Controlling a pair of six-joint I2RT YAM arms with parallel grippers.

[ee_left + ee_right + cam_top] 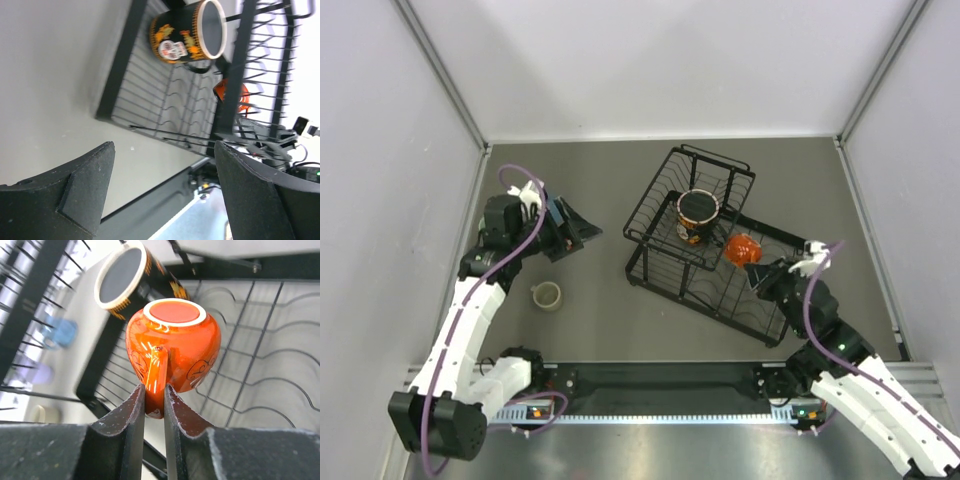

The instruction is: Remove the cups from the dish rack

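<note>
Obstacle — patterned mug (122, 280) just behind orange cup (172, 347) | right gripper (154, 396) pinching handle (157, 370)

- Setting: robot laboratory test cell.
- Enclosure: plain pale wall panels (380, 150) in metal corner posts (440, 70) close the left, top and right of the frame.
- Equipment: left arm (470, 320) and right arm (860, 380) are bolted to a mounting rail (660, 378) at bottom centre, with exposed purple cabling (520, 180).
- Grey counter (590, 320) carries a dish rack (720, 312).

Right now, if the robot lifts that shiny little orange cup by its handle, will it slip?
The small glossy orange cup looks glazed, so probably slippery and breakable. The right gripper pinches only its thin handle, so it might swing or twist. Being small, it's likely light.
</note>
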